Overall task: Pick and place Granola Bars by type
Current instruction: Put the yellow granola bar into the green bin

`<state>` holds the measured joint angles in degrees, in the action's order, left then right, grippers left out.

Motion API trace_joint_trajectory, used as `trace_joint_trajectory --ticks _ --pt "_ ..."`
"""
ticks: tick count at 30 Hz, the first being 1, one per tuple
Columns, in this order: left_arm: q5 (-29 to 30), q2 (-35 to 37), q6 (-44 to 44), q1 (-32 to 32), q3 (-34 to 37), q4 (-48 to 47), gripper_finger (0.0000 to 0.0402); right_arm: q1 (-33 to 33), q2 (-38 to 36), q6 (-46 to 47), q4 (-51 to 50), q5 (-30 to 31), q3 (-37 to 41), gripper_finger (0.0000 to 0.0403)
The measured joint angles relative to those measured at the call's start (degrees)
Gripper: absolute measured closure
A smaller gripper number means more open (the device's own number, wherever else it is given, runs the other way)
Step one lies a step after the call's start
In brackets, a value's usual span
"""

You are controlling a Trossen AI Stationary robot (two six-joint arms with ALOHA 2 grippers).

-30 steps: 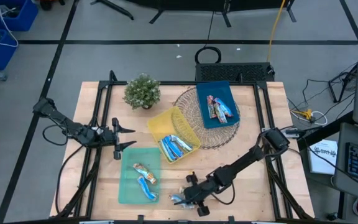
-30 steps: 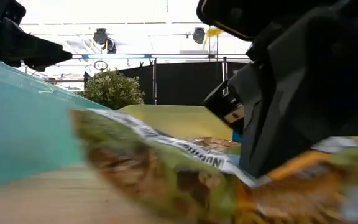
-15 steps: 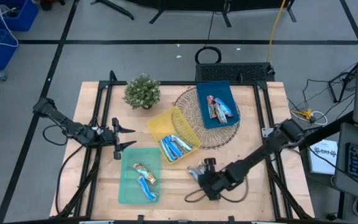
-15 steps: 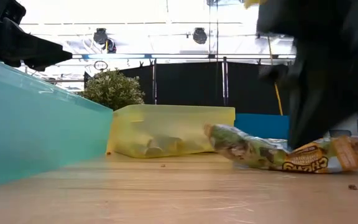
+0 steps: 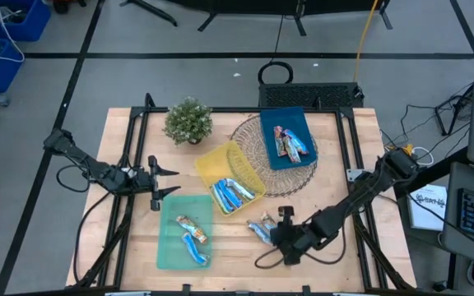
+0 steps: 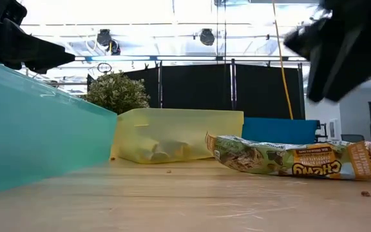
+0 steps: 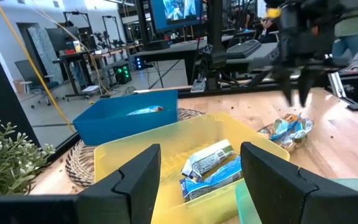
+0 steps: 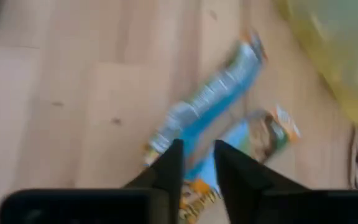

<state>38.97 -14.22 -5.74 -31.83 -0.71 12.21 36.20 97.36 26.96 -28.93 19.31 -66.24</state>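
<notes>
- Right gripper (image 5: pixel 281 215) is hanging just above two loose granola bars (image 5: pixel 262 228) on the bare wood near the front of the table (image 5: pixel 336 136), between the yellow tray (image 5: pixel 206 164) and the right arm. From its wrist cam the jaws are only a narrow gap apart with nothing in them, lined up over the blue-and-white bar (image 8: pixel 210 102).
- Biggest risk imo: the gold-brown bar (image 8: pixel 263 134) looks to be touching or tucked under the blue one. If the jaws come down like this they could pinch both wrappers, and one bar ends up in the wrong tray.
- That narrow gap is the other worry. The blue bar lies slanted across the line of the fingers, so closing on it may catch just a crinkly end and let it slide out on the lift.
- Shiny wrappers on smooth wood mean a finger landing on top could just shove the bar away instead of gripping it.
- The wrist view is pretty smeared, so I honestly can't tell how much the two bars overlap.
- Sorted so far: some in the yellow tray, a few in the blue tray (image 5: pixel 299 156) on the wicker mat (image 5: pixel 249 131), a couple in the green tray (image 5: pixel 171 238).
- Left gripper (image 5: pixel 161 182) is parked past the green tray by the plant (image 5: pixel 188 120), jaws spread wide and empty, so no clash unless the right arm swings far over.
</notes>
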Motion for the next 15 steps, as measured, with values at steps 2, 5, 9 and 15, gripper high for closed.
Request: trace_joint_trajectory --ticks 2,5,9,15 --pt "0.00 -0.01 0.00 0.00 0.00 -0.05 0.0176 -0.89 -0.07 2.49 -0.48 0.07 1.79 0.0274" --pt "-0.01 -0.02 0.00 -0.02 0.00 -0.03 0.0176 -2.42 0.02 4.64 1.93 -0.09 5.42 0.0220" --pt "-0.01 -0.02 0.00 -0.02 0.00 -0.02 0.0176 -4.27 -0.07 6.95 8.58 -2.86 10.27 0.0180" --pt "-0.01 -0.02 0.00 0.00 0.00 -0.02 0.0176 -6.18 -0.26 11.08 18.80 -8.89 16.76 0.0177"
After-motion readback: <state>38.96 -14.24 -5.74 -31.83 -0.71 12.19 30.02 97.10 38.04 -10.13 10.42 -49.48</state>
